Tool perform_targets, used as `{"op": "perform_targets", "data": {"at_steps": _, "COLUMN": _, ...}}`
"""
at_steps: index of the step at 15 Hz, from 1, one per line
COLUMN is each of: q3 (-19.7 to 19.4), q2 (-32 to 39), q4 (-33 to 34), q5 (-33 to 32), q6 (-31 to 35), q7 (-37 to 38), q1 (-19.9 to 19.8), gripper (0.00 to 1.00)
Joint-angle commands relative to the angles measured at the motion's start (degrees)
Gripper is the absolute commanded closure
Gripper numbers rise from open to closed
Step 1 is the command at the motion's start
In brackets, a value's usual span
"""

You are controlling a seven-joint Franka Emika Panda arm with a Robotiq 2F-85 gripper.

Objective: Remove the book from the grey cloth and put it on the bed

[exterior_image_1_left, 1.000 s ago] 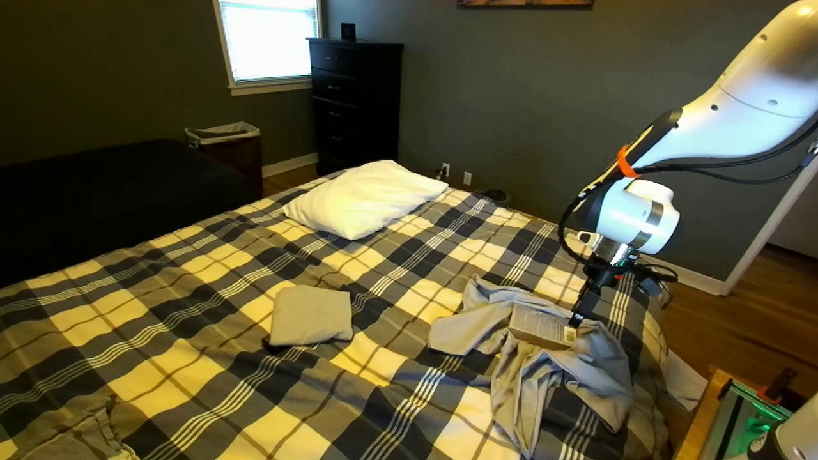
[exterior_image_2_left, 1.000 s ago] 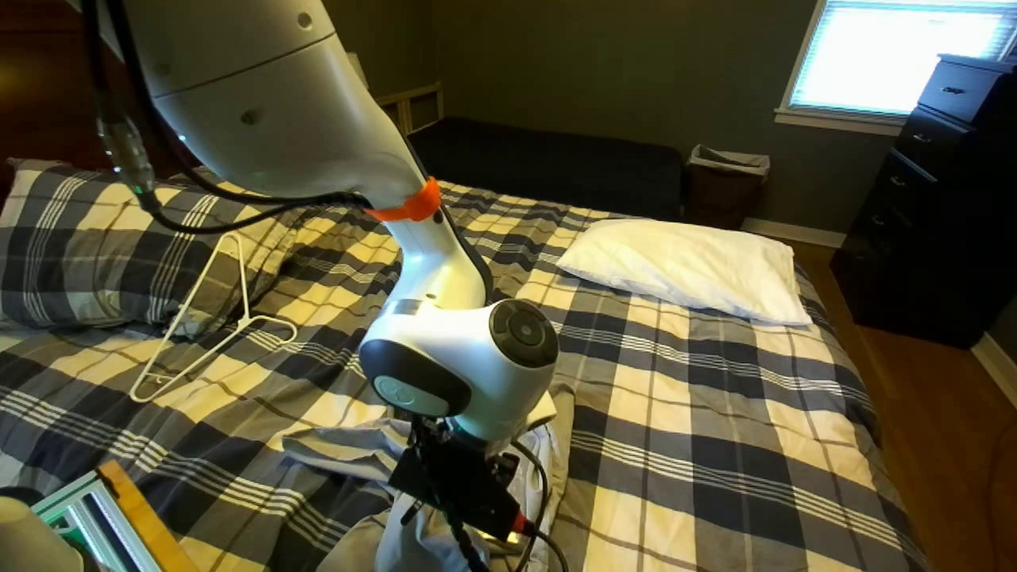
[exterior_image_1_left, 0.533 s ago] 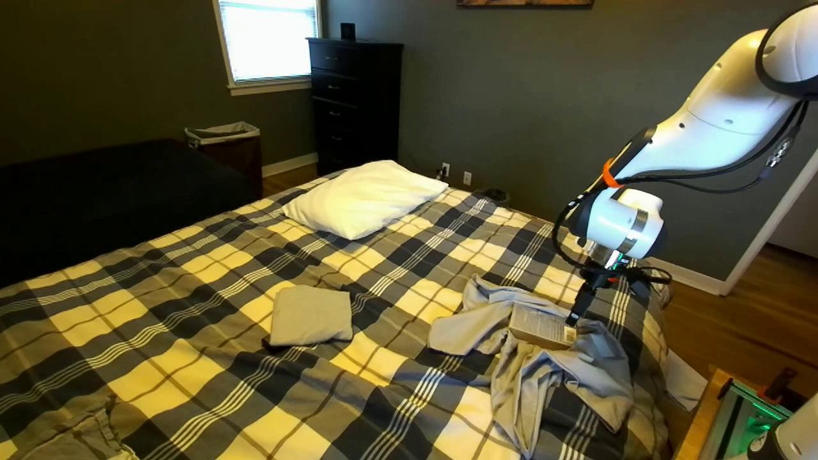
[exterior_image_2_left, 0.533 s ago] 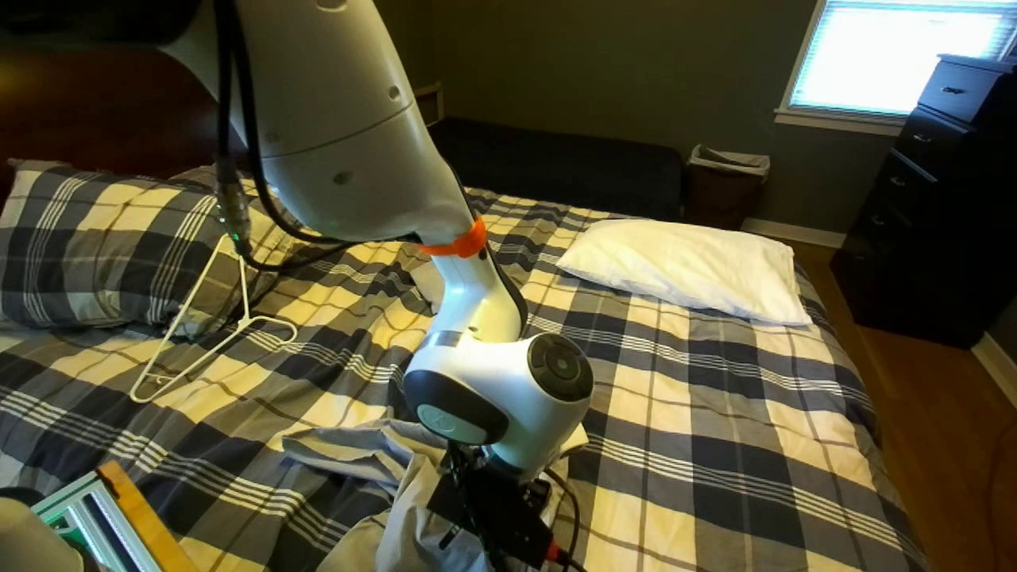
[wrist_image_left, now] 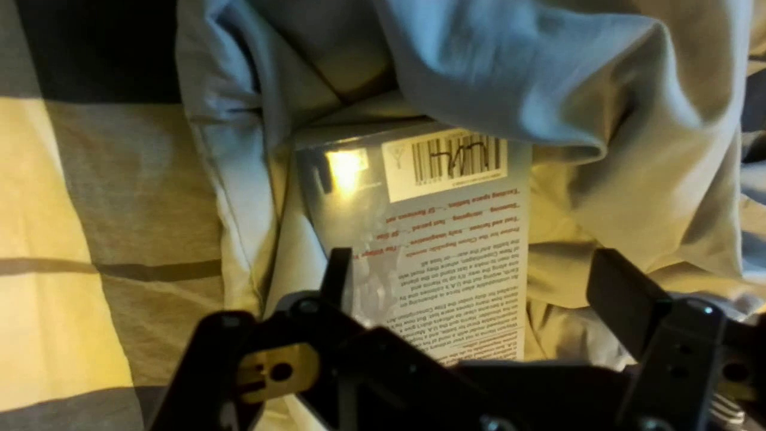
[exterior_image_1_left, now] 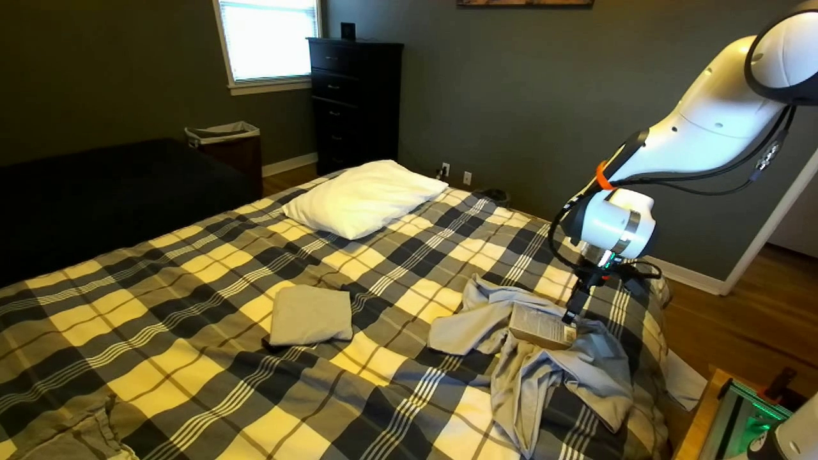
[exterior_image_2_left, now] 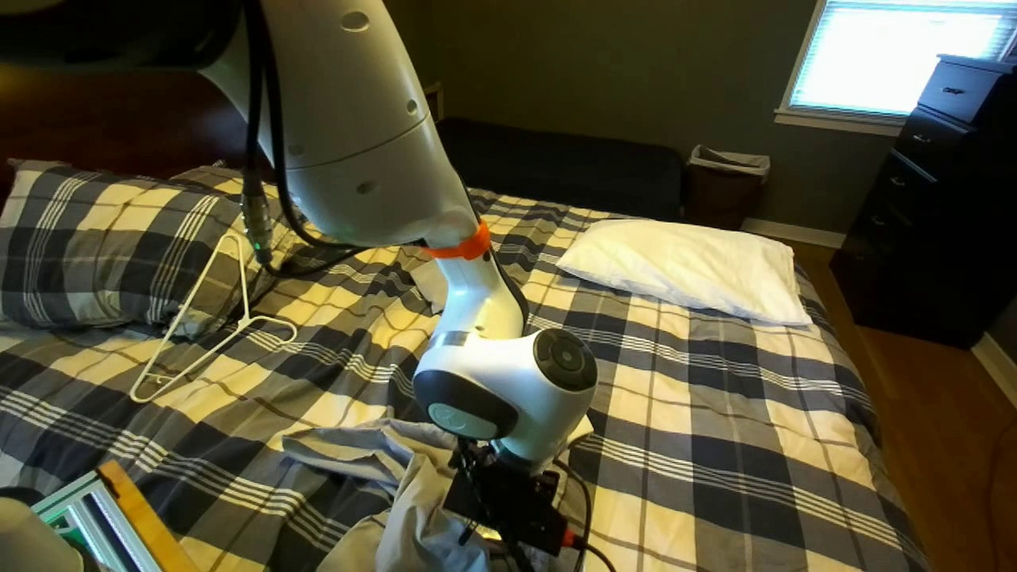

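The book [exterior_image_1_left: 540, 324] lies flat, back cover up, on the rumpled grey cloth [exterior_image_1_left: 597, 377]. In the wrist view the book [wrist_image_left: 443, 239] shows a barcode label, and a fold of the cloth [wrist_image_left: 479, 66] overlaps its far edge. My gripper [wrist_image_left: 473, 257] is open and empty above the book. Its left finger overlaps the book's left edge; its right finger stands over cloth beyond the right edge. In an exterior view the gripper [exterior_image_1_left: 569, 317] is at the book's barcode end; contact is unclear. The plaid bed [exterior_image_2_left: 683, 445] lies under everything. The arm mostly hides the book there.
A white pillow [exterior_image_1_left: 367, 198] lies on the far part of the bed. A folded grey item [exterior_image_1_left: 311, 316] lies mid-bed. A white hanger [exterior_image_2_left: 245, 322] and plaid pillows [exterior_image_2_left: 103, 246] lie at one end. A wood-edged stand [exterior_image_2_left: 147, 520] is beside the bed.
The arm and gripper have shifted, leftward in an exterior view and rightward in the opposite one, bringing the fingers more over the book. The book and cloth have not moved.
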Motion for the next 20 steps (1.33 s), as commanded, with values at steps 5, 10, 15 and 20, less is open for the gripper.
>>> {"op": "perform_targets", "data": {"at_steps": 5, "q3": 2.1, "q2": -0.2, "q4": -0.1, "q5": -7.2, "q6": 1.1, "q7": 0.2, "q1": -1.9, "gripper": 0.00}}
{"op": "perform_targets", "data": {"at_steps": 10, "q3": 7.2, "q2": 3.4, "q4": 4.5, "q5": -4.9, "q6": 1.3, "q7": -4.6, "q1": -5.7, "gripper": 0.00}}
{"op": "perform_targets", "data": {"at_steps": 15, "q3": 8.3, "q2": 5.5, "q4": 6.2, "q5": -6.5, "q6": -2.2, "q7": -3.0, "q1": -5.4, "gripper": 0.00}}
{"op": "perform_targets", "data": {"at_steps": 20, "q3": 7.9, "q2": 9.7, "q4": 8.9, "q5": -8.1, "q6": -2.8, "q7": -1.6, "q1": -5.3, "gripper": 0.00}}
